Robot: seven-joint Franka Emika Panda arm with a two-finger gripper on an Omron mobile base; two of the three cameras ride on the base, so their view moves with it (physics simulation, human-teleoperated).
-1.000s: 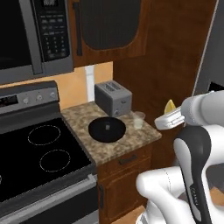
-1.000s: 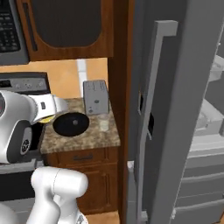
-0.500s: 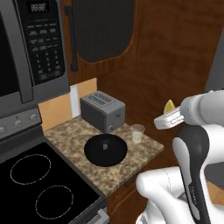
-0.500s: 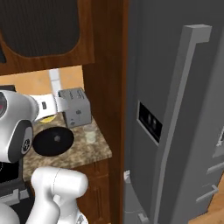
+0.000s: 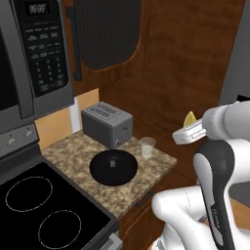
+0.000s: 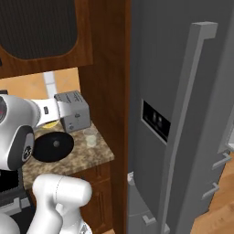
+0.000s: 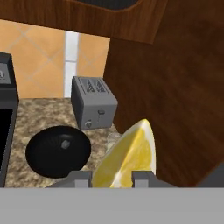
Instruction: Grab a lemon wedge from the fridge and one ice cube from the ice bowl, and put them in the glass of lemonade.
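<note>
My claw grips the lemon wedge at bottom centre. The hand view shows the ice cube in the bowl; the right view shows the fridge. The glass looms closer than before.

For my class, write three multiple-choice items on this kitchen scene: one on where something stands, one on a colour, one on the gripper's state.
1. Where does the glass of lemonade stand?
A. on the counter beside the ice bowl
B. on the stove top
C. on top of the toaster

2. What colour is the ice bowl?
A. white
B. black
C. red

3. What is the gripper doing?
A. hanging open, empty
B. holding the ice cube
C. shut on the lemon wedge

Answers: 1 A, the glass stands on the granite between bowl and counter edge. 2 B, the dish is black. 3 C, the hand view shows the wedge between the fingertips.
</note>
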